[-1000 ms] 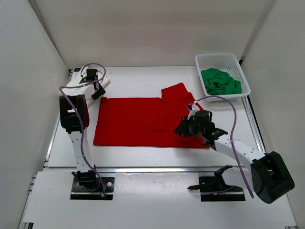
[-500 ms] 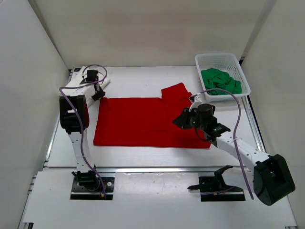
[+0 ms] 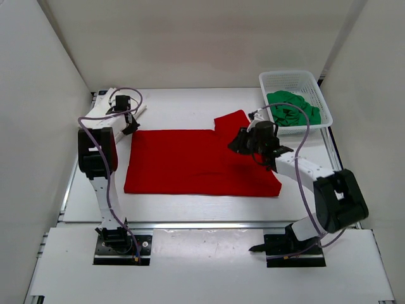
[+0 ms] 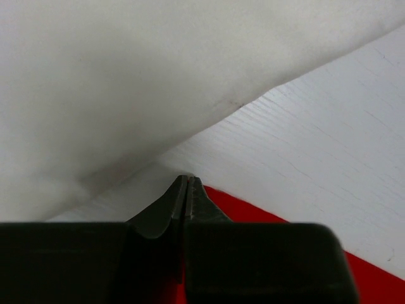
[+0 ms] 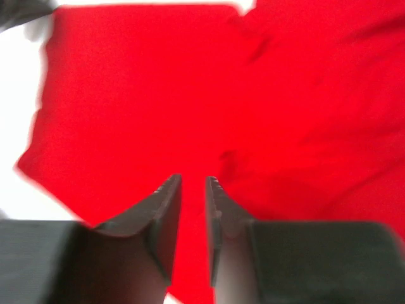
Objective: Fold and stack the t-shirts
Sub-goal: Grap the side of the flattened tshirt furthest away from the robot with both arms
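Looking down on a red t-shirt (image 3: 190, 164) spread flat in the middle of the table (image 3: 183, 104), long axis running left to right, one sleeve jutting off the far edge near the right end, toward the basket (image 3: 288, 77). Seeing a green t-shirt (image 3: 292, 109) crumpled inside that basket at the far right corner, pointing no clear way. Finding the left gripper (image 3: 130, 125) at the red shirt's far left corner, fingers pressed together at the tips; cannot tell about any cloth pinched there. Finding the right gripper (image 3: 235, 143) low over the right part of the red shirt, just beside the sleeve, aimed left, jaws a narrow slit apart with nothing between
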Available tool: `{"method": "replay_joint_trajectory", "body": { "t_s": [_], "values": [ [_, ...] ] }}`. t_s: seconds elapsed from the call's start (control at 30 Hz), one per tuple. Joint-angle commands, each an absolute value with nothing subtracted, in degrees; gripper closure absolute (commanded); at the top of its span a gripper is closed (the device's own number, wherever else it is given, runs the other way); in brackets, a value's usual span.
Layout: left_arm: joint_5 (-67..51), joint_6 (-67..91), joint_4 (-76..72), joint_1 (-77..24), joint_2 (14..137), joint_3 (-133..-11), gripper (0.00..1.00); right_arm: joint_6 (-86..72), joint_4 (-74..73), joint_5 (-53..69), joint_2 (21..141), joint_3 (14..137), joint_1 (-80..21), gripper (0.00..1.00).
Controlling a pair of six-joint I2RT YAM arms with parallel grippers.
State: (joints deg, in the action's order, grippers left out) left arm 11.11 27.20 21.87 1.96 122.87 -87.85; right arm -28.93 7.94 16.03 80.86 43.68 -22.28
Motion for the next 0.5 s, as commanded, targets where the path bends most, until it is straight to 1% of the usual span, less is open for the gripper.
{"method": "replay_joint_trajectory", "body": {
  "t_s": [0.0, 0.03, 0.1, 0.17, 0.2, 0.27, 0.33, 0.37, 0.4, 0.47],
  "values": [
    [8.88, 28.56, 21.10, 1.49, 119.27, -85.26, 0.90, -24.98, 11.51, 10.48, 86.37, 50.08, -20.22, 0.78],
    [9.05, 28.74, 20.92, 1.32, 119.01, -84.99, 0.92, -24.61, 10.64, 8.02, 89.18, 52.36, -19.43, 0.73],
    [9.23, 28.83, 19.34, 0.70, 118.04, -84.03, 1.00, -21.55, 7.92, 4.75, 93.85, 57.97, -16.71, 0.69],
    [8.88, 29.96, 17.68, 1.05, 116.81, -82.71, 1.00, -19.96, 6.25, 3.25, 98.77, 63.70, -14.43, 0.63],
    [6.70, 30.84, 15.84, 0.97, 114.72, -80.01, 1.00, -19.26, 3.37, 2.47, 103.40, 70.07, -13.37, 0.62],
    [6.51, 31.99, 12.85, 1.23, 113.47, -78.23, 1.00, -18.11, 2.29, 1.06, 106.16, 73.46, -12.66, 0.62],
    [6.42, 32.78, 11.78, 0.70, 111.46, -76.30, 1.00, -16.70, -2.00, 0.09, 112.03, 81.43, -11.69, 0.61],
    [6.42, 32.78, 10.91, 1.23, 111.10, -75.94, 1.00, -16.44, -4.98, -2.52, 115.37, 83.39, -11.34, 0.61],
    [6.50, 32.87, 11.25, -1.03, 111.27, -76.02, 1.00, -16.00, -6.49, -2.72, 116.79, 87.50, -11.16, 0.61],
    [5.72, 33.13, 10.55, -1.40, 110.66, -75.41, 1.00, -14.77, -11.14, -3.25, 123.28, 96.11, -11.16, 0.61]
  ]
}}
